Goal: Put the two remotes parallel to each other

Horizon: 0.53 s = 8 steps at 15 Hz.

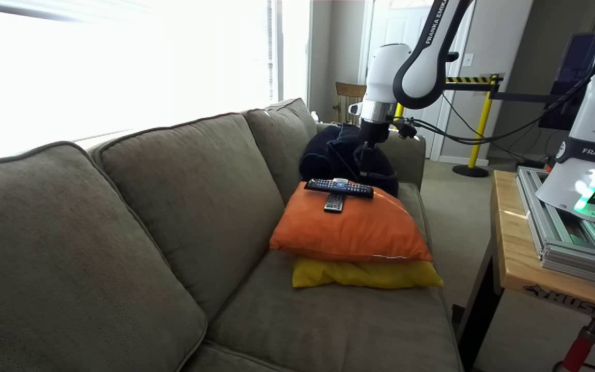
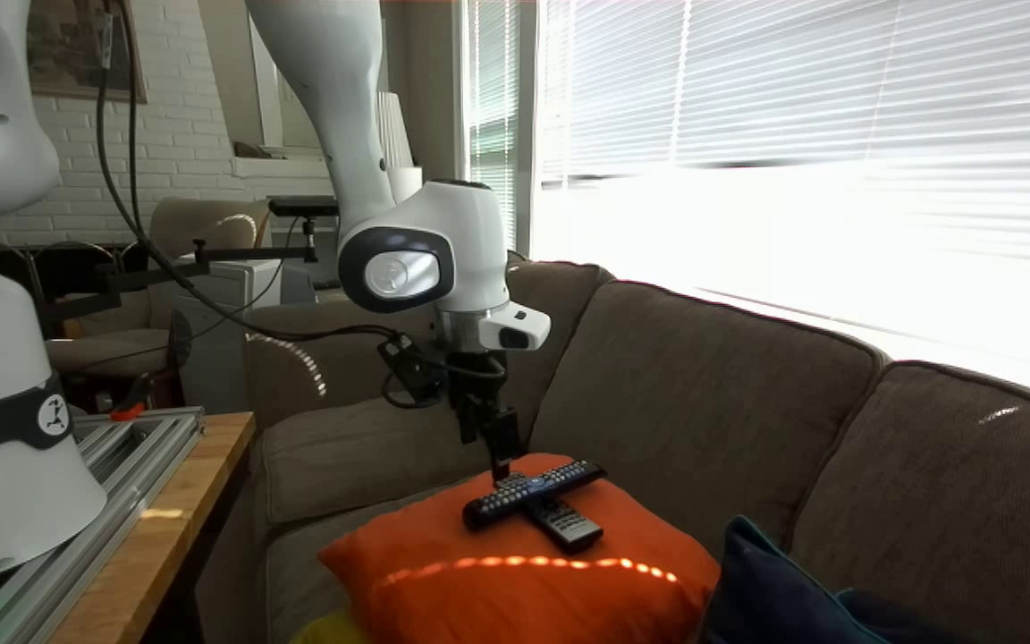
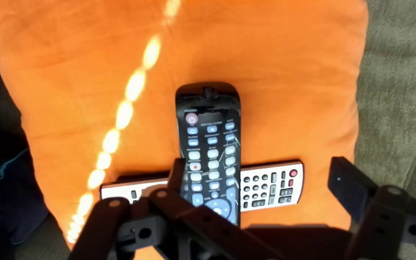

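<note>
A black remote [image 3: 209,108] with pale blue and white buttons lies across the top of a silver-grey remote [image 3: 271,187]. The two form a cross on the orange cushion [image 3: 284,72]. Both exterior views also show the black remote [image 1: 339,188] over the grey remote [image 2: 569,526]. My gripper [image 3: 259,175] is open above them, pointing down. In the wrist view its left finger overlaps the black remote's edge, while the right one is past the grey remote's button end. Nothing is gripped. The black remote's lower end is hidden behind the gripper.
Under the orange cushion lies a yellow cushion [image 1: 367,274] on the sofa seat. A dark blue-black bundle [image 1: 323,155] sits just beyond the cushions. The sofa backrest [image 1: 189,186] rises on one side; the robot's wooden table [image 1: 514,248] stands on the opposite side.
</note>
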### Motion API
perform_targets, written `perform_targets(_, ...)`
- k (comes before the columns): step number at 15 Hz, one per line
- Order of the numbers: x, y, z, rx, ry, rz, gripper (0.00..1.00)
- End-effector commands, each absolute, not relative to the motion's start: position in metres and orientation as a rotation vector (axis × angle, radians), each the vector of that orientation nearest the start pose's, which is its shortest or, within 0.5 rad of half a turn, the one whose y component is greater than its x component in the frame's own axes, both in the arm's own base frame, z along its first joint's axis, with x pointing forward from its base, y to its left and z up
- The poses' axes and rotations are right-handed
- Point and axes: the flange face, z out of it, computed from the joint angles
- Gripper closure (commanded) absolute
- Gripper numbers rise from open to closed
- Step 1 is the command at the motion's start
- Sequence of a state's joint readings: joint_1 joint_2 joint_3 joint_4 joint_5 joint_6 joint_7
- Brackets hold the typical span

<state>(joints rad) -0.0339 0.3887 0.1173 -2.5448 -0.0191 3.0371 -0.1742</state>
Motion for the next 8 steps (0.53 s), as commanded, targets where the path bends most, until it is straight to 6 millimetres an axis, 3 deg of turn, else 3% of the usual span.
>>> perform_targets(1, 0.4557, 0.0352, 0.1273, -3.084, -0.422, -0.208, 0.0)
perform_targets(8, 0.453, 0.0358, 0.1324, -3.088, -0.406, -0.187, 0.0)
